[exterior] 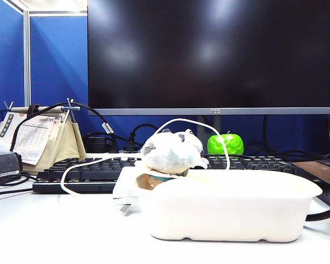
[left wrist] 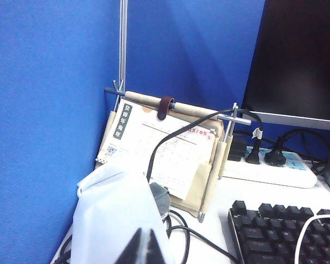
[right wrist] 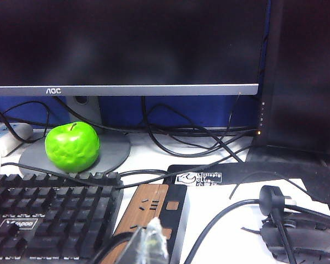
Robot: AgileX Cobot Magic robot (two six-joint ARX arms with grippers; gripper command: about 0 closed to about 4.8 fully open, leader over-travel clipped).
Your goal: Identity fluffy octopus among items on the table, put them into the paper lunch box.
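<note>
**Plush rests at the box's end**

The fluffy octopus (exterior: 172, 151) sits against the paper lunch box's (exterior: 225, 212) left rim. Left gripper (left wrist: 144, 247) above a white bag (left wrist: 113, 214), right gripper (right wrist: 146, 245) to the right of the keyboard (right wrist: 49, 212); both jaws pressed together.

Hidden and cut-off parts

Behind the paper lunch box (exterior: 225, 206), the plush (exterior: 172, 152) shows only its top; both gripper tips, left gripper (left wrist: 146, 248) and right gripper (right wrist: 146, 246), are cropped at frame edges.
</note>
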